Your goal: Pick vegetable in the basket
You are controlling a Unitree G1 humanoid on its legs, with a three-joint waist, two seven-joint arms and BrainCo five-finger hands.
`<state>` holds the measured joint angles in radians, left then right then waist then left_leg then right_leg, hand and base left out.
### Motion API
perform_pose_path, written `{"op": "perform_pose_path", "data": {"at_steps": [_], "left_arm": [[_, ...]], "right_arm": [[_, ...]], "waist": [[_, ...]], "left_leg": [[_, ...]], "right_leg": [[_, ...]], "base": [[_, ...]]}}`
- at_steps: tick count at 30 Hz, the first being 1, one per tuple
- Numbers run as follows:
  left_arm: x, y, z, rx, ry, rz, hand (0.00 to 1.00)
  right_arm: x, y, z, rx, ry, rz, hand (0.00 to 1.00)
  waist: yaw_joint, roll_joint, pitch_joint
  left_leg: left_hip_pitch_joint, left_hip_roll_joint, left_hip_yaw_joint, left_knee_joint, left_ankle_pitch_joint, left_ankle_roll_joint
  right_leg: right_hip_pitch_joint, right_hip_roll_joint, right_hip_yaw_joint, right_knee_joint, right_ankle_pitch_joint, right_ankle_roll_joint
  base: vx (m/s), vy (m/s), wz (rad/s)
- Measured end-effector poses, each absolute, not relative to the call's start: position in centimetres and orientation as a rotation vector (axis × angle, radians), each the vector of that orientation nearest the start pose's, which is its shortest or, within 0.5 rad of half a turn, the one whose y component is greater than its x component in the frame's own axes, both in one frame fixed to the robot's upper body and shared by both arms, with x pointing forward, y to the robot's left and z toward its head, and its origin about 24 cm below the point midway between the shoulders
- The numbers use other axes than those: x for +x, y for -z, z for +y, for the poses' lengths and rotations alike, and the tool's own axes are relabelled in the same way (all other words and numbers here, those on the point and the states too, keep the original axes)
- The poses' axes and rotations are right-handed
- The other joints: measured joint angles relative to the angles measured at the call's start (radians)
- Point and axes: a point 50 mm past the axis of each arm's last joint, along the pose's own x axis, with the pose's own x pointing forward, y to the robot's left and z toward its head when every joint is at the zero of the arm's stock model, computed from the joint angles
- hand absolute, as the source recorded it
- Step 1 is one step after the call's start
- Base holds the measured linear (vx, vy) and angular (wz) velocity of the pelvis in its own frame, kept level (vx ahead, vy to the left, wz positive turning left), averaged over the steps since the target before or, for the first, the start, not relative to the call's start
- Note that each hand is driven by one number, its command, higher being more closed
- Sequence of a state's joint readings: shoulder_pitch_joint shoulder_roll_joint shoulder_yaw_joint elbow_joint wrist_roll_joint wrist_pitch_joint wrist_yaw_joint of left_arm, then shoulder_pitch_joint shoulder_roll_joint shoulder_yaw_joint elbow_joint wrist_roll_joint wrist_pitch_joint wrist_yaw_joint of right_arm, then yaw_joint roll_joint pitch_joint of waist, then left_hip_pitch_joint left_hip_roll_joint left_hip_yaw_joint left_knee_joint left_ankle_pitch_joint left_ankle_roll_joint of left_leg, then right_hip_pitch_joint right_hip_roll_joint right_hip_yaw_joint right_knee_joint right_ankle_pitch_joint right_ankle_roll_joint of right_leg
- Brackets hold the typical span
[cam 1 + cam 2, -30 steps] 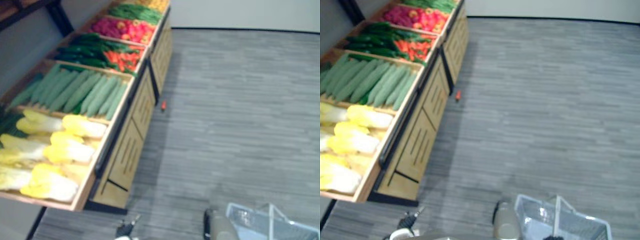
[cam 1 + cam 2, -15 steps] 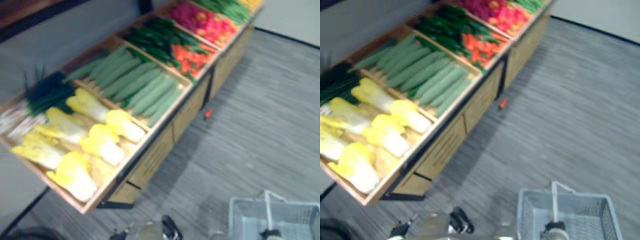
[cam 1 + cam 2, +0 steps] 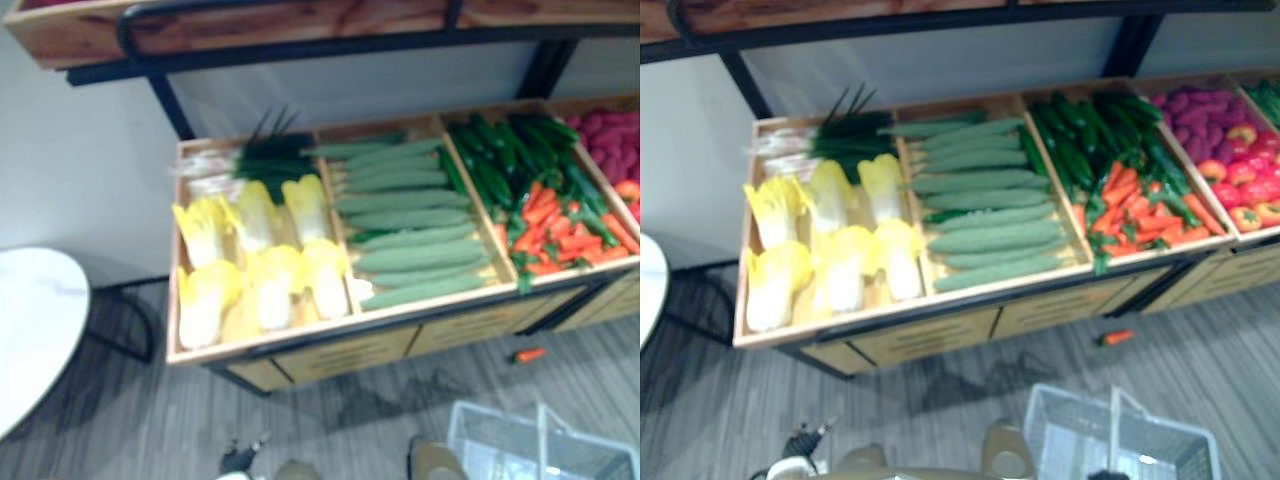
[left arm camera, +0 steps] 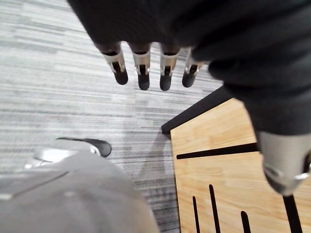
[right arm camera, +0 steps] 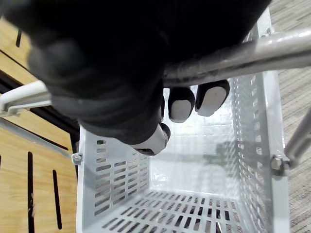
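The right hand (image 5: 181,104) is curled round the metal handle (image 5: 233,56) of the empty basket (image 5: 114,170), at 5 o'clock in the eye views; the left hand (image 4: 141,73) hangs slack-fingered and empty beside the wooden stand (image 4: 218,160). The cucumbers (image 3: 990,238) lie in their crate (image 3: 970,296) at 11 o'clock from the basket: probably stiff, light, slightly bumpy, best wrapped round the middle.

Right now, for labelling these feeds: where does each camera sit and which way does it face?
Left eye view: head, down onto the wooden vegetable stand and white plastic basket.
Right eye view: beside it, same scene.
Left wrist view: along the open left hand toward grey floor.
Right wrist view: along the right hand curled round the basket's metal handle.
Shared: the basket.
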<state>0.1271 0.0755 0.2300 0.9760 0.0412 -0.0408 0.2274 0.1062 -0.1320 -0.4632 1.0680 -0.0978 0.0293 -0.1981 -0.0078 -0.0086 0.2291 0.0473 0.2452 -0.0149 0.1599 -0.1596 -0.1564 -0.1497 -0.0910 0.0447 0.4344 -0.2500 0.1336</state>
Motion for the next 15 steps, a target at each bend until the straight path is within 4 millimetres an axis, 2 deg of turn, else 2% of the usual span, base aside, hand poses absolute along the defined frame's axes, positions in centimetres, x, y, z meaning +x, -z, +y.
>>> {"op": "perform_pose_path", "data": {"at_steps": [2, 4, 7, 9, 10, 11, 12, 13, 14, 15], "left_arm": [[8.8, 15.3, 22.3, 0.094, -0.482, 1.046, 0.0], [8.9, 15.3, 22.5, 0.079, -0.499, 1.042, 0.0], [9.2, 15.1, 22.7, 0.043, -0.532, 1.025, 0.0], [9.8, 14.7, 23.2, 0.041, -0.557, 0.994, 0.0], [11.1, 13.9, 23.7, 0.046, -0.57, 0.927, 0.0], [11.4, 13.7, 23.8, 0.048, -0.571, 0.911, 0.0], [13.4, 12.1, 24.4, 0.064, -0.58, 0.804, 0.0], [13.8, 11.8, 24.6, 0.067, -0.583, 0.781, 0.0], [15.6, 10.2, 25.1, 0.085, -0.594, 0.688, 0.0], [16.5, 9.4, 25.4, 0.096, -0.598, 0.639, 0.0]], "right_arm": [[5.3, 15.7, -25.7, -0.039, 0.658, 1.186, 1.0], [4.8, 15.9, -25.2, -0.009, 0.671, 1.196, 1.0], [4.3, 16.0, -24.9, 0.02, 0.7, 1.207, 1.0], [4.1, 16.1, -24.8, 0.04, 0.715, 1.207, 1.0], [3.3, 16.2, -24.5, 0.056, 0.726, 1.224, 1.0], [3.2, 16.2, -24.4, 0.057, 0.727, 1.227, 1.0], [2.4, 16.3, -24.2, 0.072, 0.743, 1.244, 1.0], [2.3, 16.3, -24.2, 0.073, 0.743, 1.247, 1.0], [1.8, 16.4, -24.1, 0.073, 0.747, 1.26, 1.0], [1.5, 16.4, -24.1, 0.072, 0.749, 1.265, 1.0]], "waist": [[-0.002, 0.005, -0.002], [-0.006, 0.002, 0.0], [-0.014, 0.008, -0.005], [-0.019, 0.013, -0.008], [-0.019, 0.015, -0.011], [-0.019, 0.015, -0.011], [-0.022, 0.015, -0.014], [-0.022, 0.015, -0.014], [-0.023, 0.014, -0.015], [-0.024, 0.014, -0.018]], "left_leg": [[-0.025, 0.02, 0.002, -0.001, 0.035, 0.009], [-0.03, 0.02, 0.054, -0.009, 0.08, 0.021], [-0.004, 0.014, 0.238, -0.054, 0.139, 0.044], [0.009, 0.003, 0.276, -0.092, 0.167, 0.047], [0.017, -0.002, 0.27, -0.11, 0.168, 0.044], [0.019, -0.003, 0.268, -0.113, 0.169, 0.044], [0.034, -0.009, 0.255, -0.135, 0.181, 0.035], [0.037, -0.01, 0.252, -0.139, 0.183, 0.034], [0.048, -0.013, 0.247, -0.154, 0.189, 0.032], [0.051, -0.014, 0.247, -0.163, 0.195, 0.028]], "right_leg": [[0.015, 0.0, -0.063, 0.005, -0.019, -0.021], [0.041, -0.012, -0.108, 0.0, -0.031, -0.028], [0.076, -0.04, -0.15, -0.035, -0.035, -0.029], [0.092, -0.04, -0.148, -0.058, -0.033, -0.027], [0.115, -0.042, -0.163, -0.074, -0.019, -0.025], [0.12, -0.043, -0.167, -0.077, -0.017, -0.025], [0.15, -0.047, -0.184, -0.088, -0.014, -0.028], [0.156, -0.047, -0.185, -0.091, -0.012, -0.03], [0.172, -0.047, -0.186, -0.098, -0.011, -0.03], [0.178, -0.047, -0.187, -0.104, -0.011, -0.03]], "base": [[0.06, -0.226, 0.92], [0.07, -0.161, 0.83], [0.07, -0.037, 0.52], [0.12, 0.008, 0.31], [0.11, 0.016, 0.25], [0.16, 0.023, 0.42], [0.09, 0.008, 0.3], [0.11, 0.012, 0.42], [0.05, 0.006, 0.28], [0.04, 0.005, 0.31]]}}
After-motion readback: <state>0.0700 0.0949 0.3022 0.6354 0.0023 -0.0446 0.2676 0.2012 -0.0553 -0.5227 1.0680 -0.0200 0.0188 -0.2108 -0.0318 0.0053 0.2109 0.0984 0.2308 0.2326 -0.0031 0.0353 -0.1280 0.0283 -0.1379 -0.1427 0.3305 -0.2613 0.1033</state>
